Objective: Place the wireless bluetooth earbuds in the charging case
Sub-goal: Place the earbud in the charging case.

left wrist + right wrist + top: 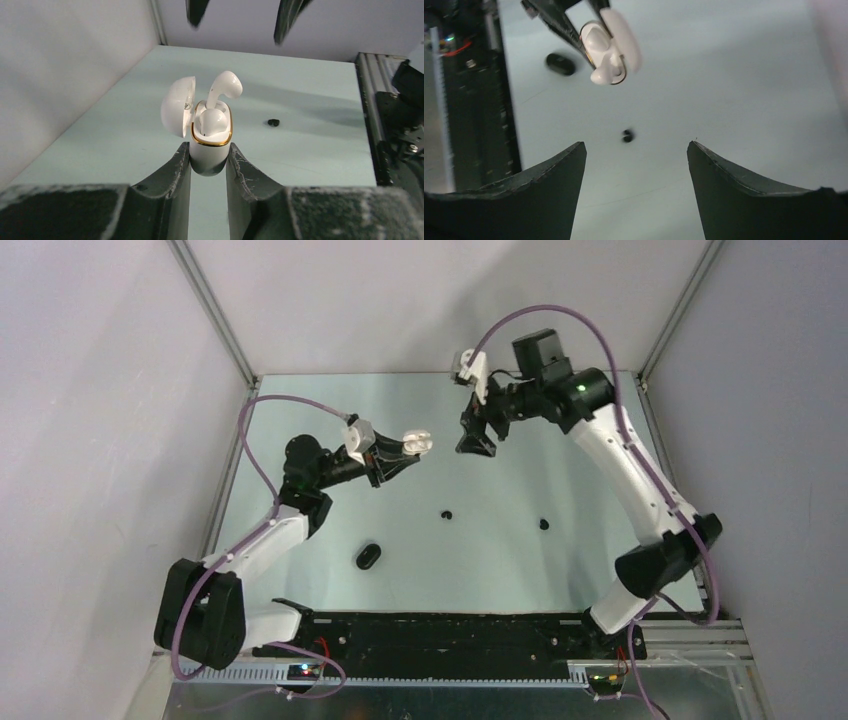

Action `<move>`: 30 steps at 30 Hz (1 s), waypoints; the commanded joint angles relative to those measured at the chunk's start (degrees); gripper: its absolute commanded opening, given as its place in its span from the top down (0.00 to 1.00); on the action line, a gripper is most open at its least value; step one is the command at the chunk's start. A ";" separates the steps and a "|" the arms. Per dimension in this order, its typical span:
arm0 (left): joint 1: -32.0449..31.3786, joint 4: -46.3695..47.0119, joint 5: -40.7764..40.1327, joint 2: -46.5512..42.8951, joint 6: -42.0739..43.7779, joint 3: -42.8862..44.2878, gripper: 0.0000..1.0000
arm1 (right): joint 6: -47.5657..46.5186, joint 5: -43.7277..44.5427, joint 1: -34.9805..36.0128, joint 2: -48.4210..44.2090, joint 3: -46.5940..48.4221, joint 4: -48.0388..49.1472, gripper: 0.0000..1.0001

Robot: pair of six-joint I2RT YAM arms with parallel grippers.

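My left gripper (408,452) is shut on the body of a white charging case (210,156), held up above the table with its lid (176,107) swung open to the left. One white earbud (212,121) sits low in the case. A second white earbud (225,87) stands tall in the other slot, its head well above the gold rim. My right gripper (478,436) hangs open just right of the case and holds nothing; its fingertips (287,17) show at the top of the left wrist view. Two black earbuds (447,513) (544,524) lie on the table.
A closed black case (368,557) lies on the table near the left arm, also seen as the dark case (560,64) in the right wrist view. One black earbud (627,135) lies below the open right fingers. Walls enclose the table on three sides.
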 commanded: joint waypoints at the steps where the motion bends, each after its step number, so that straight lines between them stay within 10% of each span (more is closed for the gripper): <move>1: 0.86 -1.08 6.36 -0.30 0.36 3.08 1.00 | 2.14 -8.26 0.35 2.13 1.89 -9.26 0.22; 30: 0.71 -4.73 8.09 -0.53 4.88 4.45 1.00 | 9.51 -6.08 3.24 12.22 7.98 -1.68 0.35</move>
